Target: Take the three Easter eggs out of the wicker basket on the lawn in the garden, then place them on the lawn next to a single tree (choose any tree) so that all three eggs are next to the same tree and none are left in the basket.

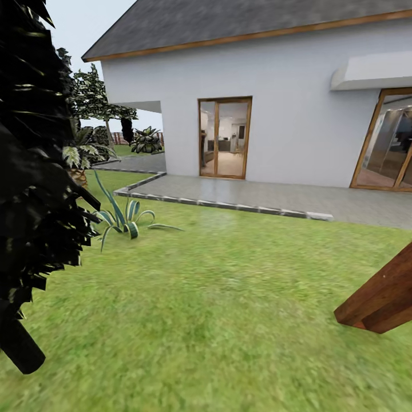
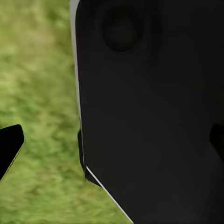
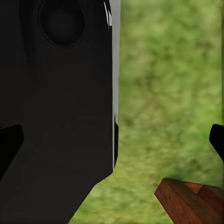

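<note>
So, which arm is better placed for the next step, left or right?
Neither yet, I think. The left claw and the right claw both hang open over bright green grass beside the robot's dark body. The reddish-brown wooden beam lies near the right one. Driving on seems the next step.

Lawn (image 1: 229, 320) across the foreground, from nine round through six to three o'clock. At nine o'clock, a dark-leaved tree (image 1: 34, 189) at the frame edge, trunk foot toward eight. Just beyond it, near ten, a spiky plant (image 1: 126, 217) on the grass. Behind the lawn, from eleven to three, a paved terrace (image 1: 274, 197), kerb (image 1: 229, 206) between. Behind the terrace, at twelve, the house (image 1: 274, 97), with a glazed door (image 1: 224, 137). At four o'clock, a slanting wooden beam (image 1: 383, 297) footed on the grass.
</note>
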